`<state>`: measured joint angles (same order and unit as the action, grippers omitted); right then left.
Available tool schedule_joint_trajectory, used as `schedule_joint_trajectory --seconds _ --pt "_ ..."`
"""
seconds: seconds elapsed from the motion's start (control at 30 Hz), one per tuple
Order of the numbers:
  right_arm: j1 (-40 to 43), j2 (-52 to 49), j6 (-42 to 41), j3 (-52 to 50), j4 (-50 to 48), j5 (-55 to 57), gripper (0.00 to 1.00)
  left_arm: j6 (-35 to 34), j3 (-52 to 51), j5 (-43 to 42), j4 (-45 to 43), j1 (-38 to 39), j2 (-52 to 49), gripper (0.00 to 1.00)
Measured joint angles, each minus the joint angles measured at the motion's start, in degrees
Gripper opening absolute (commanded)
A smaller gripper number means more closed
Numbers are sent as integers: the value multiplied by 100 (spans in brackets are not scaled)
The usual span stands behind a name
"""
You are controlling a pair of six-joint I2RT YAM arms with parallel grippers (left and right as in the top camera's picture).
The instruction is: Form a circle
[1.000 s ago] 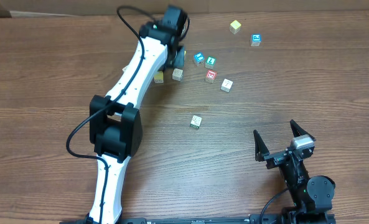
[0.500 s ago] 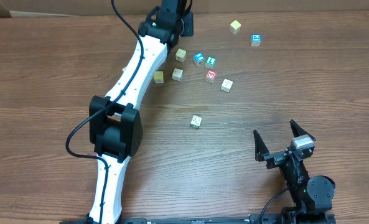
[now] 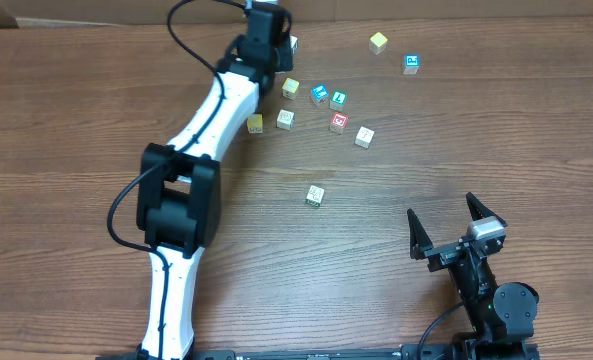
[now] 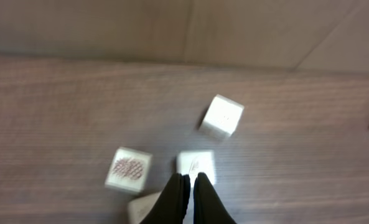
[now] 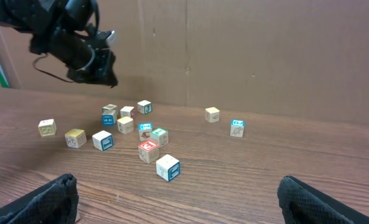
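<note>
Presently | left gripper (image 4: 189, 180): jaws pressed together, empty, upper centre of overhead frame | circle cubes (image 3: 339, 122): loose cluster just lower right of it | right gripper (image 3: 454, 228): spread wide, lower right, well apart | left arm nearer.

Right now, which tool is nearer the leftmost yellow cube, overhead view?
Left. The left tool, shut, is beyond the leftmost yellow cube, toward the table's far edge; the right tool sits open by the near edge, far off.

Overhead looks straight down; right wrist sees the cubes (image 5: 148, 150) from afar, left wrist seemingly close.
</note>
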<state>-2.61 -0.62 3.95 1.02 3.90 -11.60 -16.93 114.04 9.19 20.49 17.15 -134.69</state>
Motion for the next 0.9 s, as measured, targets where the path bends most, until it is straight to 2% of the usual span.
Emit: schedule_joint_trajectory --seconds 0.17,0.47,0.9 --pt "-2 0 -2 0 0 -2 100 72 297 -367 629 -275 -26 4" --pt "0 0 -2 0 -2 -2 100 385 501 -748 715 -249 -146 4" --pt "0 0 11 0 2 0 100 407 507 -817 527 -219 -820 4"
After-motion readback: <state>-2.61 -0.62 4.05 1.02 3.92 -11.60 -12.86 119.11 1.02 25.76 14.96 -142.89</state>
